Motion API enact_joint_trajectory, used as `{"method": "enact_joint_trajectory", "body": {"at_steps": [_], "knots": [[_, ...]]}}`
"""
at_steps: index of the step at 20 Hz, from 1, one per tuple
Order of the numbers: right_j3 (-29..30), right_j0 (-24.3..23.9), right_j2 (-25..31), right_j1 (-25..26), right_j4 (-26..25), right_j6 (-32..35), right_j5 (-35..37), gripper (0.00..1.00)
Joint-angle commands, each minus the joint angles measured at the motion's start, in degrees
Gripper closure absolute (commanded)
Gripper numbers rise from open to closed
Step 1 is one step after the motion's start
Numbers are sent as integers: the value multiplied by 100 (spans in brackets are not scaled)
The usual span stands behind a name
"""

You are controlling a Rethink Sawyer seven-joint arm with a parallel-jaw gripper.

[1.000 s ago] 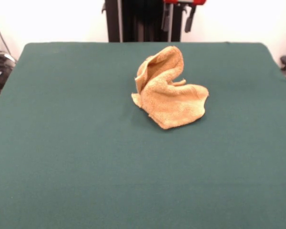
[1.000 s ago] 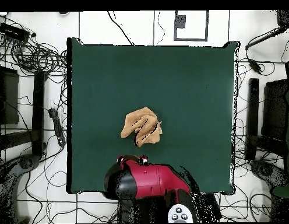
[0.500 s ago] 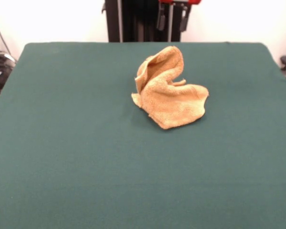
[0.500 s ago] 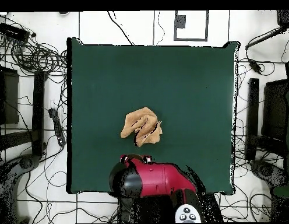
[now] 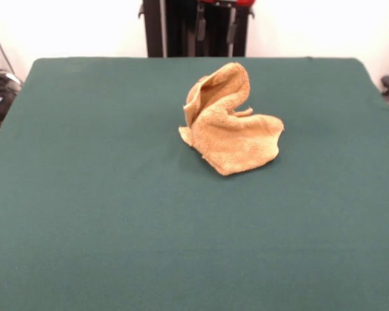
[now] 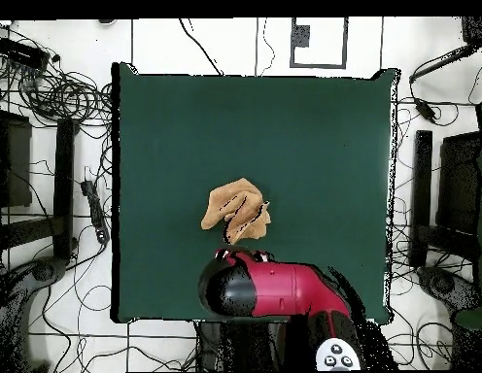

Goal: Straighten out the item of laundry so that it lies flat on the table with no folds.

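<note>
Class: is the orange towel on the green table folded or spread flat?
Folded: the towel sits crumpled, one flap standing above the table.

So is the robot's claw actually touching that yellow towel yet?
Apart. In the front view the gripper hangs at the top edge, high above the table, with bare green cloth between it and the crumpled towel.

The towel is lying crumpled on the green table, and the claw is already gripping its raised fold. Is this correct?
Not quite. The towel does lie crumpled on the green table, but the front view shows the claw high above the table, well clear of the raised fold, not gripping it.
</note>
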Motion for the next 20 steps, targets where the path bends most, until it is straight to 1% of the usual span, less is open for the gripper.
{"method": "enact_joint_trajectory", "body": {"at_steps": [1, 7, 9, 14, 17, 20], "knots": [[-222, 58, 648, -39, 116, 91, 518, 0], [-213, 251, 636, 25, 146, 323, 426, 0], [-197, 314, 601, 159, 109, 455, 147, 0], [-174, 377, 545, 734, 37, 785, -919, 0], [-244, 454, 426, 1113, 108, 964, -1207, 0], [-216, 334, 445, 1523, 197, 994, -1431, 0]]}}
